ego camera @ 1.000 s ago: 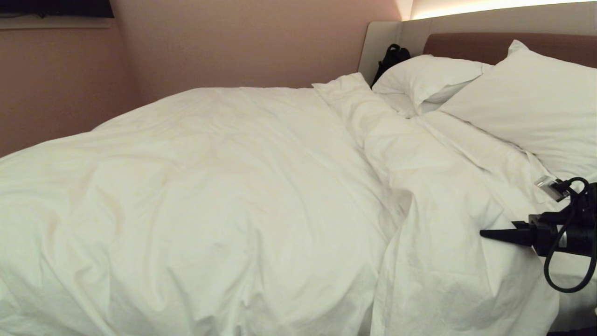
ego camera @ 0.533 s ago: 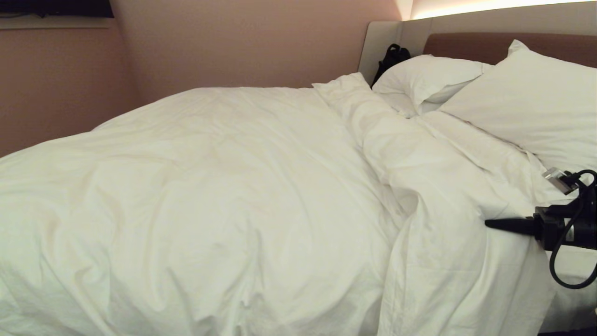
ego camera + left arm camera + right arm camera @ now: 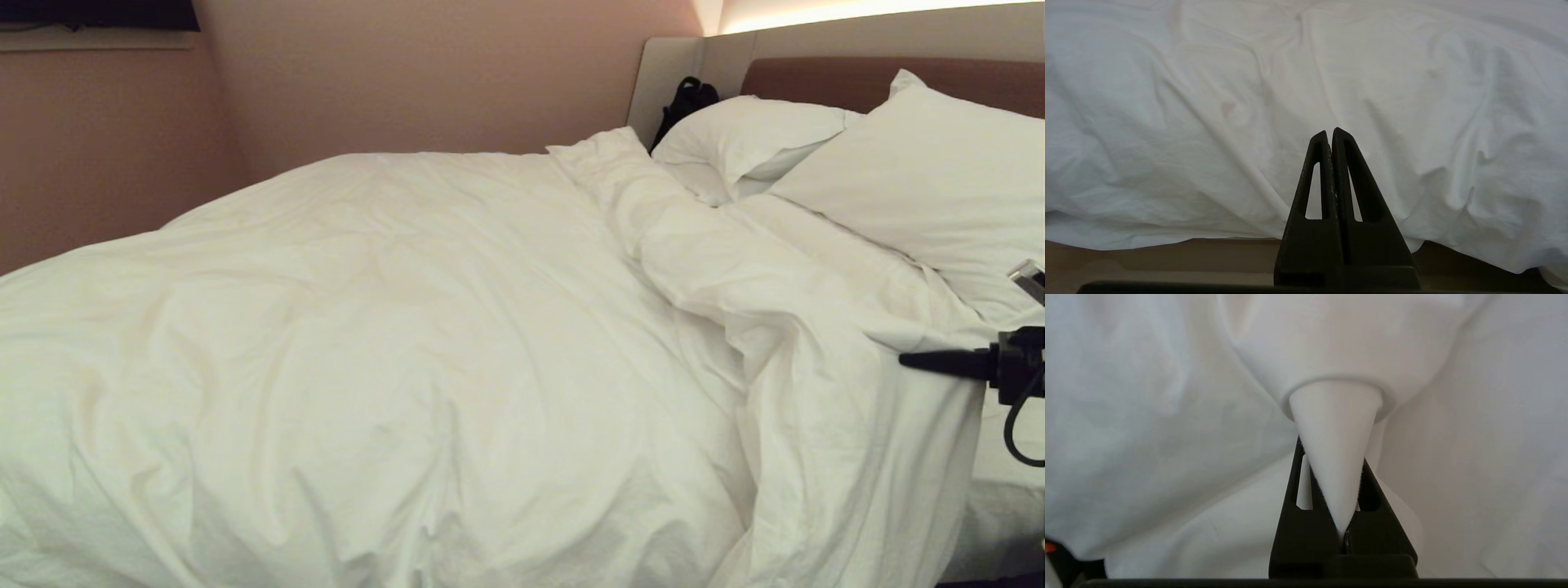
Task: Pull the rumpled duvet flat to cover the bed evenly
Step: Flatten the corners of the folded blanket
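Two plump white pillows (image 3: 922,188) lean at the upper right of the frame, a black bag (image 3: 684,102) sits in the corner behind them, and a plain pinkish wall (image 3: 367,73) fills the upper left

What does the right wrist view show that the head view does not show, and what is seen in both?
Only the right wrist view shows the grip itself: a cone of white fabric pinched between the shut fingers of the right claw. Only the head view shows the whole bed, two pillows, the headboard, and a black object beside it. Both show the duvet and the right claw at its edge.
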